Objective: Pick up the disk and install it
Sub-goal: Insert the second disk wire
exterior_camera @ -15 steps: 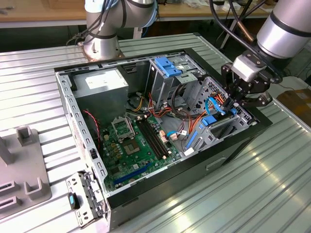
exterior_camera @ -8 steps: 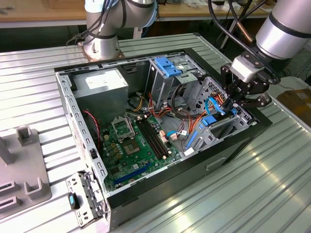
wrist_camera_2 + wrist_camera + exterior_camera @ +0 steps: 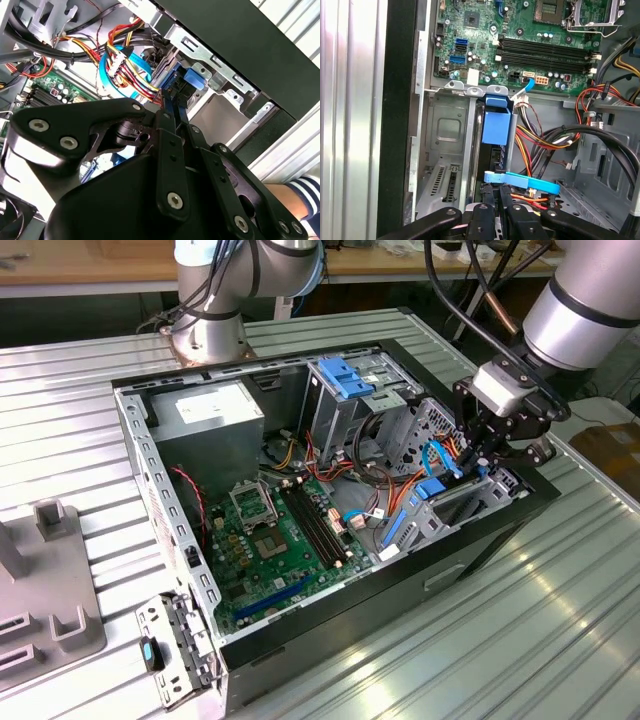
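Blue-railed disk (image 3: 496, 125) edge-on in metal bay | fingers (image 3: 170, 107) pinched on it

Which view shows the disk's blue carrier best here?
The first wrist view: the disk stands edge-on in its bay above the gripper. The exterior view and second wrist view show slivers of blue by the fingers.

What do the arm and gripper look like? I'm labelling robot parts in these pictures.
The arm is silver-grey and tubular with a dark band, and black cables run along it. The gripper is black, built of flat linkage bars with round silver bolts, below a light grey block.
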You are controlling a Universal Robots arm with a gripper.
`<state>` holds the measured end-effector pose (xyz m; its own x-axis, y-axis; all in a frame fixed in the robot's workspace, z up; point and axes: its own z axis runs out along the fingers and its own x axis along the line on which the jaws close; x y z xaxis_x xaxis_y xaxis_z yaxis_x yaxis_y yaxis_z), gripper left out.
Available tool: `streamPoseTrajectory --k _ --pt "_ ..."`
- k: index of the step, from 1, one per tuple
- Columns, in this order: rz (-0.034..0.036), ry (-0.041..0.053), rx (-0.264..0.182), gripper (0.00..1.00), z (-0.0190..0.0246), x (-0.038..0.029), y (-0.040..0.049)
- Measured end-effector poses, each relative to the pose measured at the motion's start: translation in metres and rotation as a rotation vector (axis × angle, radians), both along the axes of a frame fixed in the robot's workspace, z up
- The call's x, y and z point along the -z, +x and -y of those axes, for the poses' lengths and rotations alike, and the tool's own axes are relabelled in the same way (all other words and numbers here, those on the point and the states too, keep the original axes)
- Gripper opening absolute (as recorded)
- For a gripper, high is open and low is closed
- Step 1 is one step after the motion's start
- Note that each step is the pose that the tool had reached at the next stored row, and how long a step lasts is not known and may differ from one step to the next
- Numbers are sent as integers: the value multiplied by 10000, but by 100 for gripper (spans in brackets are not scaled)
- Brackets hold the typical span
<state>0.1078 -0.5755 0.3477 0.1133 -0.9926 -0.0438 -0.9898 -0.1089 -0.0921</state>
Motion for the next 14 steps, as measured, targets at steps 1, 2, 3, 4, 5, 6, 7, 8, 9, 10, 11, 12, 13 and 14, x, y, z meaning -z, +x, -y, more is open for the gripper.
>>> streamPoseTrajectory --k 1,2,3,4,5,6,7,8,9,10,11,12,13,14 --pt "0 1 4 16 0 0 0" --pt "0 1 6 16 0 1 0" --pt "0 2 31 16 0 1 0" --pt "0 4 138 16 0 2 1" --pt "0 4 201 16 0 2 0" --pt "0 2 231 16 0 1 0" --pt "0 2 242 16 0 1 0" --pt "0 3 251 16 0 1 0" --pt "0 6 264 16 0 1 0" --pt "0 35 272 16 0 -1 0" --pt "0 61 275 16 0 -1 0" --pt "-1 74 280 16 0 -2 0" --pt "-1 79 283 16 0 -1 0" --pt "-1 97 287 16 0 1 0"
